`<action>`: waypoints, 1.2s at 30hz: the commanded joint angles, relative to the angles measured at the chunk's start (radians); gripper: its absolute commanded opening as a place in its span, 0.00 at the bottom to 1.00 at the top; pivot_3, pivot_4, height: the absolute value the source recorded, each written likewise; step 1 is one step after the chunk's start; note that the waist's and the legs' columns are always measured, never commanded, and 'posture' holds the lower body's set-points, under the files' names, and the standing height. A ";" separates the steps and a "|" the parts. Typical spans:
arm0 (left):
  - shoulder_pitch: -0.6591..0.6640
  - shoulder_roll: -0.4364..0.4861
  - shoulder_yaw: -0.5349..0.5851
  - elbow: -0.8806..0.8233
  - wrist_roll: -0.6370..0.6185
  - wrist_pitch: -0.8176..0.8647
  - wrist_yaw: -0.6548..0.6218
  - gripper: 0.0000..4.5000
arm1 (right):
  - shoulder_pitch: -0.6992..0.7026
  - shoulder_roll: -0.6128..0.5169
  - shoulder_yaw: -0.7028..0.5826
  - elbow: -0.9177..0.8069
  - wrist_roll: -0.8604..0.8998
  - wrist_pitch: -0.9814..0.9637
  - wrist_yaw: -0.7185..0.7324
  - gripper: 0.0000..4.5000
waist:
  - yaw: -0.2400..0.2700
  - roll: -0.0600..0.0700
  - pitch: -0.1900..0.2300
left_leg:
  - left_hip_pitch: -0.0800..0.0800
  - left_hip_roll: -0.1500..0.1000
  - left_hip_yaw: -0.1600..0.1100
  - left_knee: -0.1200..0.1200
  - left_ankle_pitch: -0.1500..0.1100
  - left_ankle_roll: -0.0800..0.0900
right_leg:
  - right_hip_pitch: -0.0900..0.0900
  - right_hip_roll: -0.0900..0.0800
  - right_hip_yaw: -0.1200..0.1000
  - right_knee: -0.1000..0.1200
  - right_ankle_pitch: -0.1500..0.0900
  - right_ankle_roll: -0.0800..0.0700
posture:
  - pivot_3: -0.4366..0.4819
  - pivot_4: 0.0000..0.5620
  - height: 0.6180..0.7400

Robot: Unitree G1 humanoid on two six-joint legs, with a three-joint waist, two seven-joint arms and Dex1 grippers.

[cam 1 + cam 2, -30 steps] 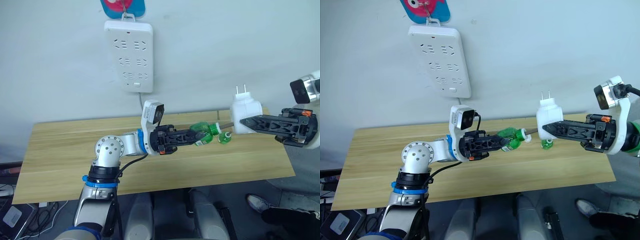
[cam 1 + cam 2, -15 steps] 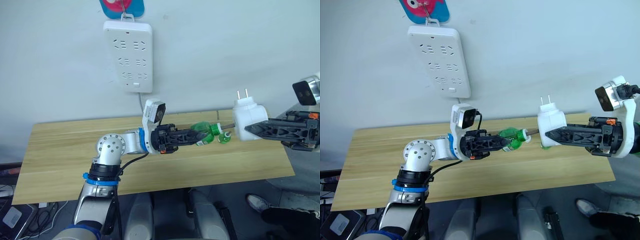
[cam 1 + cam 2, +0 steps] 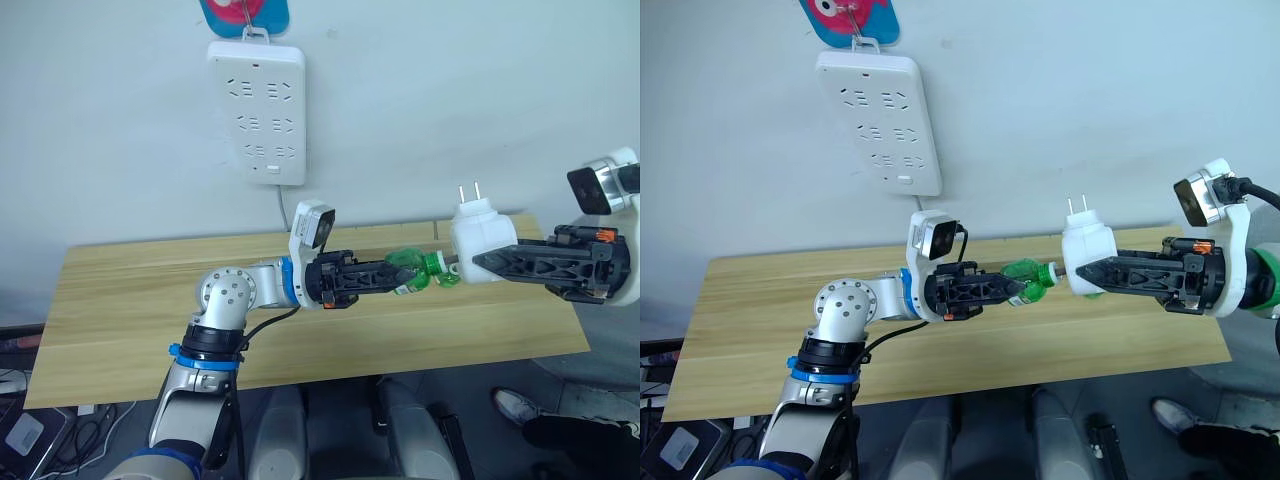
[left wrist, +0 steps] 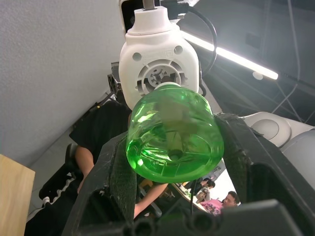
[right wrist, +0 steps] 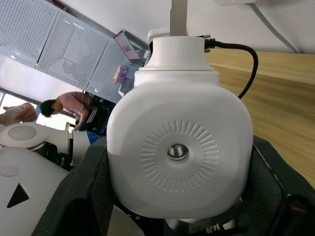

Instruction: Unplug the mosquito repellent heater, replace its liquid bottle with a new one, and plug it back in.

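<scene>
Above the wooden bench [image 3: 120, 300], the left hand [image 3: 392, 277] grips the green liquid bottle [image 3: 408, 270], meeting the heater [image 3: 482, 238] clamped in the right hand [image 3: 482, 263]; slight misalignment could jam the wick.

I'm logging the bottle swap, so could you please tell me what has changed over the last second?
The right tool carried the heater toward the green bottle in the left tool, closing the gap. Both grips held; the power strip stayed on the wall.
</scene>
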 commanded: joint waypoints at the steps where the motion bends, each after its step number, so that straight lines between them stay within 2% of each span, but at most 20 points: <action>1: -0.018 -0.012 -0.011 -0.014 -0.003 -0.008 -0.016 0.51 | 0.003 -0.021 -0.001 -0.053 0.027 -0.009 0.005 0.66 | 0.000 0.000 0.000 | 0.000 0.000 0.000 0.000 0.000 0.000 | 0.000 0.000 0.000 0.000 0.000 0.000 | 0.63 0.57 1.00; 15: -0.038 -0.007 -0.009 0.006 0.016 -0.013 -0.035 0.51 | 0.043 -0.063 -0.013 -0.058 0.027 -0.009 0.072 0.66 | 0.000 0.000 0.000 | 0.000 0.000 0.000 0.000 0.000 0.000 | 0.000 0.000 0.000 0.001 0.000 0.000 | 0.63 0.57 1.00; 27: -0.046 -0.011 -0.029 -0.006 0.039 -0.020 -0.064 0.51 | 0.042 -0.028 0.020 -0.095 0.027 -0.057 -0.006 0.66 | 0.000 0.000 0.000 | 0.001 0.000 0.000 0.001 0.000 0.000 | 0.000 0.000 0.000 0.002 0.000 0.000 | 0.63 0.57 1.00; 36: -0.043 0.003 -0.035 -0.002 0.074 -0.038 -0.085 0.51 | 0.036 -0.046 0.017 -0.080 0.027 -0.039 0.002 0.66 | 0.000 0.000 0.000 | 0.001 0.000 0.000 0.001 0.000 0.000 | 0.000 0.000 0.000 0.002 0.000 0.000 | 0.63 0.56 1.00</action>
